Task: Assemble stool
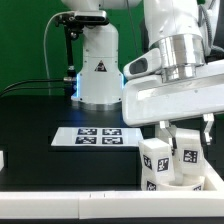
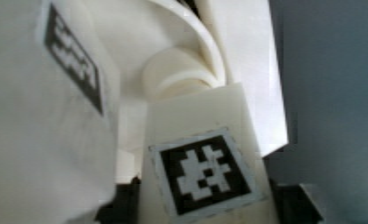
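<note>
The arm reaches down at the exterior view's right, wrist tilted. Its gripper [image 1: 172, 128] points down at a slant, the dark fingers [image 1: 161, 126] apparently nearly closed.

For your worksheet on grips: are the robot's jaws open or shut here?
Shut on a stool leg: in the wrist view the dark fingertips press both sides of the tagged leg.

We see a black worktop [image 1: 40, 115]. The marker board [image 1: 97, 136] lies flat on it near the middle. At the exterior view's right, the stool [image 1: 172, 165] stands on it, legs up. A white robot base [image 1: 97, 75] sits behind the board.
</note>
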You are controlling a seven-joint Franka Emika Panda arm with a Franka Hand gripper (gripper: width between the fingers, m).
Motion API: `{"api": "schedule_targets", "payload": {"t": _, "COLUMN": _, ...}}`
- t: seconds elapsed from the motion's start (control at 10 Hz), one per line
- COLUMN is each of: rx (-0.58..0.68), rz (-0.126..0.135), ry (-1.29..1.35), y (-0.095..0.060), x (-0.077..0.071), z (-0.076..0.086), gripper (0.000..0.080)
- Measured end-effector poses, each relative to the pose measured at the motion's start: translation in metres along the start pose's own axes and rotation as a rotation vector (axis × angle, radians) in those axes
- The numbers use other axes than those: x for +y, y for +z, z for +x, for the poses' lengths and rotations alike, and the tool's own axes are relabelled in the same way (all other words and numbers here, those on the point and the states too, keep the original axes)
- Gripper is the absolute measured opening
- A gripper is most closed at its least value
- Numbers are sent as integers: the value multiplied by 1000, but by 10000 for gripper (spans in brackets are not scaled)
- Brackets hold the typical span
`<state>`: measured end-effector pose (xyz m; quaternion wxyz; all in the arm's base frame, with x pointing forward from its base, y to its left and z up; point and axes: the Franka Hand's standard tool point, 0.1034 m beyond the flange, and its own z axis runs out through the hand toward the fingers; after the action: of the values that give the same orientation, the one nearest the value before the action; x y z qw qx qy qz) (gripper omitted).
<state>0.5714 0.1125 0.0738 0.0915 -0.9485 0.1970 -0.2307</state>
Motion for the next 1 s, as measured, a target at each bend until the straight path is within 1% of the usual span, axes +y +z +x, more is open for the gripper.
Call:
{"api": "schedule_targets", "payload": {"t": 0.4, "rx": 3, "rz": 0, "ry": -2, "y": 0, "x": 0, "z": 0, "gripper": 324}}
{"api": "schedule_targets", "payload": {"t": 0.5, "rx": 3, "rz": 0, "ry": -2, "y": 0, "x": 0, "z": 0, "gripper": 406}}
{"api": "schedule_targets", "payload": {"t": 0.6, "rx": 3, "rz": 0, "ry": -2, "y": 0, "x": 0, "z": 0, "gripper": 541}}
{"api": "schedule_targets", "payload": {"t": 0.7, "rx": -9, "rz": -2, "ry": -5, "y": 0, "x": 0, "z": 0, "gripper": 541}}
{"api": "schedule_targets", "payload": {"t": 0.8, "rx": -69, "rz": -7, "ry": -10, "y": -5, "x": 0, "z": 3, "gripper": 633}}
{"api": "schedule_targets", "payload": {"t": 0.9, "rx": -71, "rz": -2, "ry": -10, "y": -16, "x": -4, "z": 12, "gripper": 645}}
{"api": "schedule_targets", "payload": {"t": 1.0, "rx": -127, "rz": -7, "ry": -17, "y": -20, "x": -3, "z": 11, "gripper": 648}}
